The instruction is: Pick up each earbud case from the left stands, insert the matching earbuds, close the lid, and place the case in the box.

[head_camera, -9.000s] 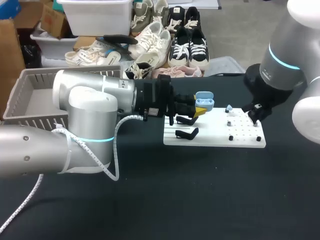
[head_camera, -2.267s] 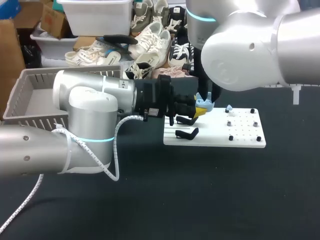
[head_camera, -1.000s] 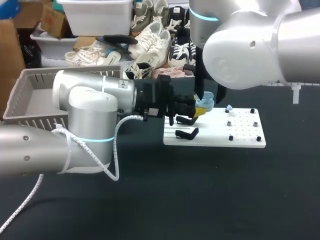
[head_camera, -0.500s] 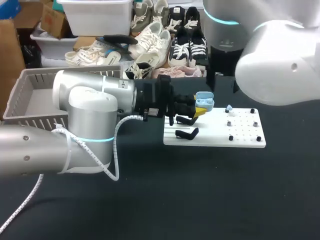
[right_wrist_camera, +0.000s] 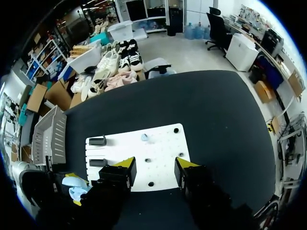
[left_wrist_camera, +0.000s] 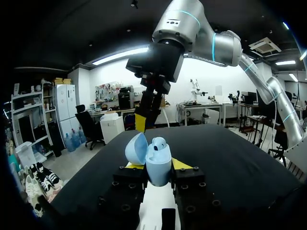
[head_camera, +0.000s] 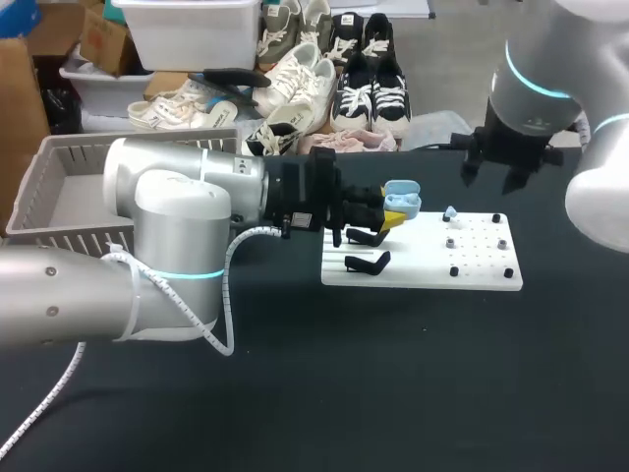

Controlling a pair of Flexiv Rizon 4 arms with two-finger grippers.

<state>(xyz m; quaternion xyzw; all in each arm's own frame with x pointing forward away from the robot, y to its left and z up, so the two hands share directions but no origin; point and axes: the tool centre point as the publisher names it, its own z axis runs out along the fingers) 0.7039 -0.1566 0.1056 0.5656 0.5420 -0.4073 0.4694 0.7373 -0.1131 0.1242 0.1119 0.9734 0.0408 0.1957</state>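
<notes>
Right gripper (head_camera: pixel 489 179): stands withdrawn from the case (head_camera: pixel 401 202) to far right, fingers spread, empty. Left gripper (head_camera: pixel 389 218): clamps case, lid (left_wrist_camera: pixel 136 148) open, steadying it for loading.

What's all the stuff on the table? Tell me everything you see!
earbud case: one, light blue, lid open, between the left tool's fingers
earbuds: two, light blue, one at the board's far edge, one in the open case
stands: two, black, empty, on the board's left part
pegs: several, dark, on the board's right part
board: one, white, on the table
box: one, grey, at the table's left
table: one, black
left tool: shut on the case
right tool: open, empty, raised near the board's right end
</notes>
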